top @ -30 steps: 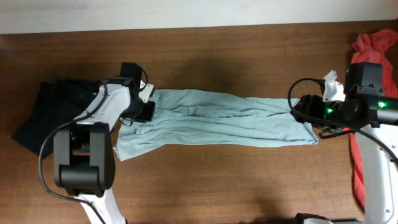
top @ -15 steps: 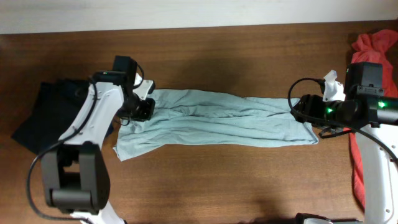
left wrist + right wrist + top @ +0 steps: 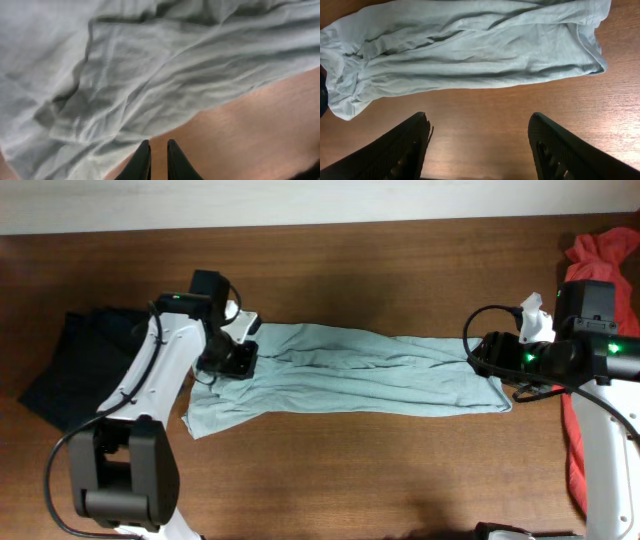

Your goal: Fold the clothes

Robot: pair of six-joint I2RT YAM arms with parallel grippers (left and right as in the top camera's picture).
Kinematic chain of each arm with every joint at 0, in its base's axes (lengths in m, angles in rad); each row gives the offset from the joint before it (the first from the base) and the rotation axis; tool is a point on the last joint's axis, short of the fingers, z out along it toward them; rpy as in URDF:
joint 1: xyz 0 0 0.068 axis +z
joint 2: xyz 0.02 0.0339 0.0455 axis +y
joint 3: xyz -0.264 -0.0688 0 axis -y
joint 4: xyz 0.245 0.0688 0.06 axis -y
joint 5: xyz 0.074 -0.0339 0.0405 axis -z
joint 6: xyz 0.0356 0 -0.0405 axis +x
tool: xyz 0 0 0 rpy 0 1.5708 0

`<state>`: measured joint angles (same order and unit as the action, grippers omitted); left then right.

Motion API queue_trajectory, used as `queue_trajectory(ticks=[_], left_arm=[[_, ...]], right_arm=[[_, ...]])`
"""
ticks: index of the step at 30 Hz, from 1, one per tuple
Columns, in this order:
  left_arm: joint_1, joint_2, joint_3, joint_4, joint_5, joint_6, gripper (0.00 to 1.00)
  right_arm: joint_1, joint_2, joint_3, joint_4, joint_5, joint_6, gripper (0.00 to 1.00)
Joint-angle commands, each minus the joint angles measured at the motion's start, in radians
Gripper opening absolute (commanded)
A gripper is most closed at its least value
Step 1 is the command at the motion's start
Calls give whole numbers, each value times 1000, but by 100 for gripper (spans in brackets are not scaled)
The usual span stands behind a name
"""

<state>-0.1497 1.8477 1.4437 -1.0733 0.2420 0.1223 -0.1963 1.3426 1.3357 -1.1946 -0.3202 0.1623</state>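
On the table [image 3: 350, 470], pale teal T-shirt [image 3: 350, 375] between my barely parted left gripper [image 3: 158, 155] and partly open, empty right gripper [image 3: 479, 117].

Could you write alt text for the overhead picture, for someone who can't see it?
A pale grey-blue T-shirt lies rumpled and stretched lengthwise on a wooden table, with the left gripper at one end and the right gripper at the other. A dark navy garment and a red-orange garment lie at the table's sides.
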Motion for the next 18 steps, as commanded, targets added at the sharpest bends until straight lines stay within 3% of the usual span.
queue_trajectory(ticks=[1,5,11,18], left_arm=[[2,-8,-11,121,-75,7,22],[2,0,-76,298,-74,6,26],[2,84,-121,427,-81,7,1],[1,167,-121,459,-74,3,0]], right_arm=[[6,-11,-4,8,-9,11,66],[6,-11,-4,10,-9,11,66],[6,-11,-4,10,-9,11,66],[6,-11,-4,2,-9,11,66]])
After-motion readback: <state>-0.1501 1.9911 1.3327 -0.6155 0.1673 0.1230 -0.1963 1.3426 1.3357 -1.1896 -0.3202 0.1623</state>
